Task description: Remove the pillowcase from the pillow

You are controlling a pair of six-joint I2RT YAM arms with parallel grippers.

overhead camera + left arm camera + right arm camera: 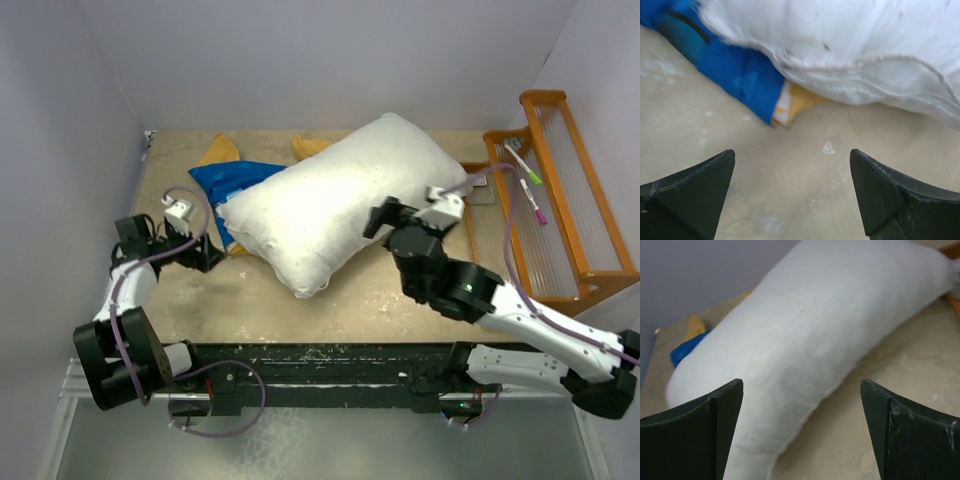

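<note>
The plump white pillow [340,200] lies slantwise across the middle of the table, bare of its cover. The blue and yellow-orange pillowcase [232,182] lies crumpled behind and under the pillow's left end. In the left wrist view the pillowcase [745,82] shows blue with an orange patch, tucked under the pillow [850,45]. My left gripper [208,255] is open and empty, just left of the pillow's near-left edge. My right gripper [383,216] is open and empty at the pillow's right side. The right wrist view shows the pillow [805,325] ahead of the open jaws.
An orange wooden rack [560,200] stands at the right with two pens [528,185] on it. White walls close the back and left. The beige tabletop [250,300] shows bare in front of the pillow.
</note>
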